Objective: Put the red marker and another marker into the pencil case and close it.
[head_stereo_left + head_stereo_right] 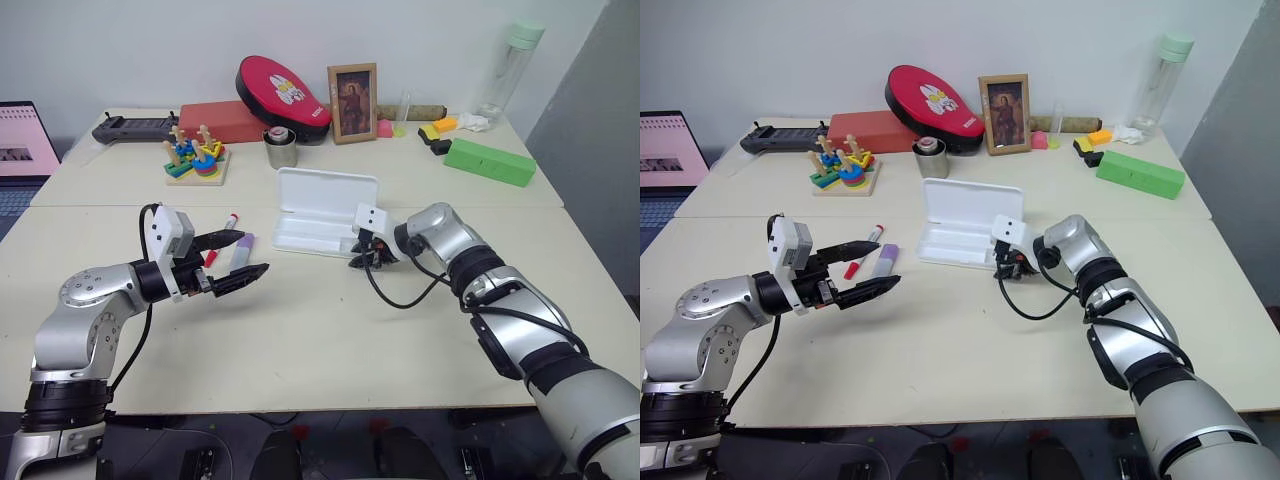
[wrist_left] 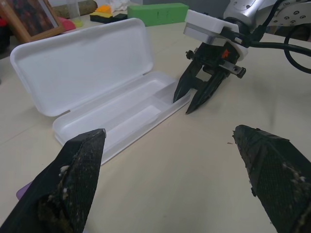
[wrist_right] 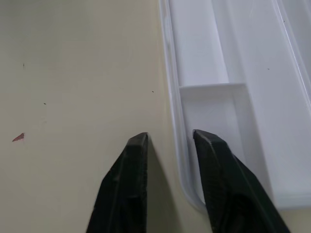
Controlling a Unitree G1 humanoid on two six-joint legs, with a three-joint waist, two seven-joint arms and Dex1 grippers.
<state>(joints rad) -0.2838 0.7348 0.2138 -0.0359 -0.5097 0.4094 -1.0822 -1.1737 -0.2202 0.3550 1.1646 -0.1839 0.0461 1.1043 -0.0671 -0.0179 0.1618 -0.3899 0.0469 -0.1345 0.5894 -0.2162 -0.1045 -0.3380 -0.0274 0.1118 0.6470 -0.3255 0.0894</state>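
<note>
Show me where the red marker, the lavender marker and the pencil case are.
red marker (image 1: 863, 249), right eye view, white barrel.
lavender marker (image 1: 885, 260), right eye view, body.
pencil case (image 1: 325, 193), left eye view, open lid.

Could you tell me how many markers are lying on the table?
2: the red marker and the lavender marker lie side by side, left of the open pencil case.

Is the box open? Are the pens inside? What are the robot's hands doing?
pencil case: open, lid up, nothing inside.
red marker: lying on the table, outside the case.
lavender marker: lying beside the red one, outside.
left hand: wide open, holding nothing.
right hand: fingers narrowed astride the case's front rim.
</note>
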